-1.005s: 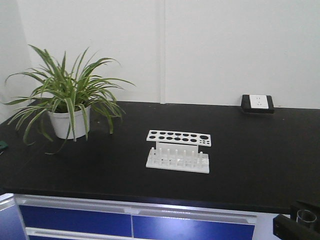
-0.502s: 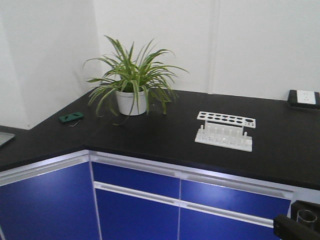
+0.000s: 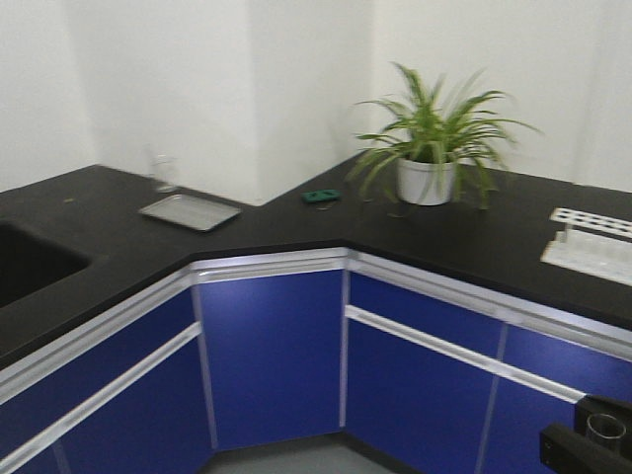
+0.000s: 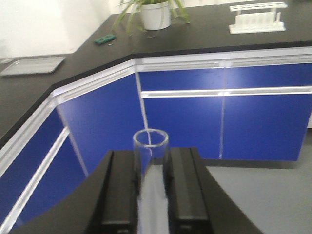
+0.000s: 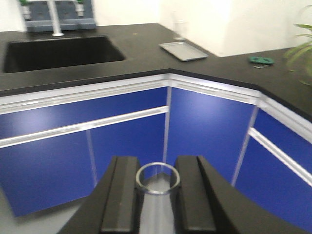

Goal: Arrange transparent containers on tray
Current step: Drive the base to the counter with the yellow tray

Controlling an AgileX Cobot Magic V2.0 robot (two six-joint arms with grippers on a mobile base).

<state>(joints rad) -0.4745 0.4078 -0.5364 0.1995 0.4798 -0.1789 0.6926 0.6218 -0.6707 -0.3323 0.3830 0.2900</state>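
Left gripper [image 4: 151, 155] first: its jaws are clamped on a small glass beaker [image 4: 151, 141], which sits upright with its rim poking past the tips. Far ahead of those jaws and off to the left, up on the black worktop [image 4: 19, 97], lies a flat grey tray [image 4: 31, 66]. It's the only tray I can see, and I can't tell if it's the one meant.

The right gripper [image 5: 157, 161] is the same story, with its jaws squeezed on a second beaker [image 5: 157, 178], also upright. From these jaws the grey tray is far ahead and a bit right, with a clear glass [image 5: 180, 29] standing just behind it.

So both containers are in the jaws and nowhere near a tray yet.

What worries me:
- Both pairs of jaws hang low in front of the blue cabinet doors [image 5: 122, 141], so a beaker could clip the worktop edge on the way up.
- Smooth glass is held only by its walls, so a jolt could let it slip or tip.
- That loose glass could get knocked when setting down.
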